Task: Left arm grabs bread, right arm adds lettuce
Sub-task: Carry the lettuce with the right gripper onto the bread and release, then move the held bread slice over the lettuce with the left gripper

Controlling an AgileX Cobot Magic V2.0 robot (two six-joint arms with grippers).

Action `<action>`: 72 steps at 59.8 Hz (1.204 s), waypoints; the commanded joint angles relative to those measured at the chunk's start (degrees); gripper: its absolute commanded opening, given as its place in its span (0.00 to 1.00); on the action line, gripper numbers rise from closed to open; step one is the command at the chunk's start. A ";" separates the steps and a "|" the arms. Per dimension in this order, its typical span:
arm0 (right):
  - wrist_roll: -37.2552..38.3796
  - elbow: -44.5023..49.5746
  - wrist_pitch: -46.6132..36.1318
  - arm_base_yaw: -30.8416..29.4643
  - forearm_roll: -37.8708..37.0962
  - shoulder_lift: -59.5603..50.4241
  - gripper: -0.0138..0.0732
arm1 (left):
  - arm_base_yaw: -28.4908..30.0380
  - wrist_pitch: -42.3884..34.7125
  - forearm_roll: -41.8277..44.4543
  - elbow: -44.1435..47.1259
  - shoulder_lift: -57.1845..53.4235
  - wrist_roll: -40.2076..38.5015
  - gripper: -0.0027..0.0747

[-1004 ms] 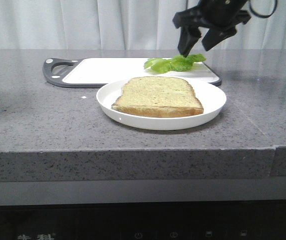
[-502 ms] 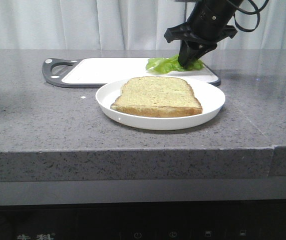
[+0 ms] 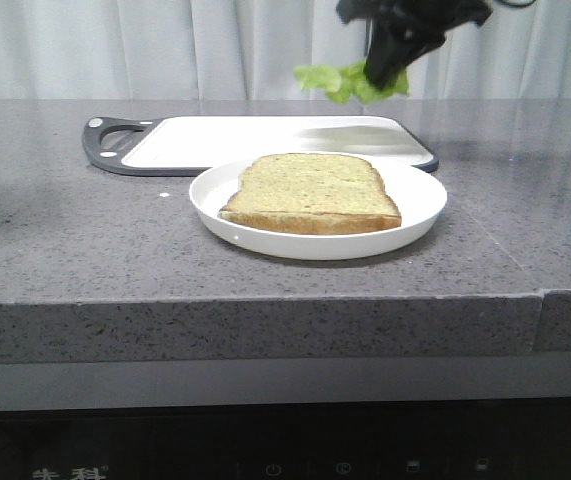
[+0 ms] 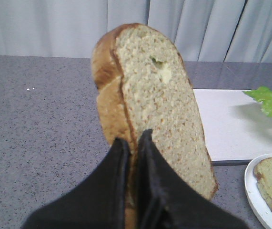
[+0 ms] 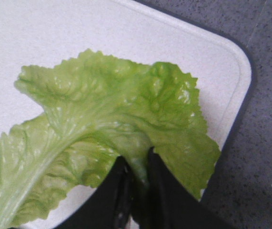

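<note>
Two bread slices show. Front view: one plain slice (image 3: 312,192) lies on the white plate (image 3: 420,215), and the right gripper (image 3: 385,68) holds the lettuce (image 3: 345,82) in the air above the cutting board (image 3: 265,140), behind the plate.

Left wrist view: the left gripper (image 4: 135,143) is clamped on the bread (image 4: 159,119), standing it up over the counter beside the board.

Right wrist view: the fingers (image 5: 162,186) pinch a fold near the leaf's middle. That small pinch could let the floppy leaf slip and miss the slice.
</note>
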 commanded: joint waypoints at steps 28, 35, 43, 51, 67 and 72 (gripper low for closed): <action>-0.65 43.38 -23.39 14.19 2.99 -30.14 0.26 | 0.12 -4.89 -0.56 -1.84 -0.23 -0.57 0.01; -0.65 46.16 -25.05 15.02 3.45 -29.97 0.26 | 0.12 -4.89 -0.56 -1.84 -0.23 -0.57 0.01; -0.65 46.23 -24.88 15.06 3.49 -30.36 0.40 | 0.12 -4.89 -0.56 -1.84 -0.23 -0.57 0.01; -0.65 46.23 -24.83 15.06 3.60 -31.08 0.58 | 0.12 -4.89 -0.56 -1.84 -0.23 -0.57 0.01; -0.65 46.23 -25.05 14.89 3.54 -38.62 0.61 | 0.12 -3.78 -2.68 -1.95 0.31 -0.57 0.01; -0.65 46.64 -24.82 14.89 3.11 -42.99 0.57 | 0.12 -1.43 -6.28 -2.72 2.48 -0.57 0.01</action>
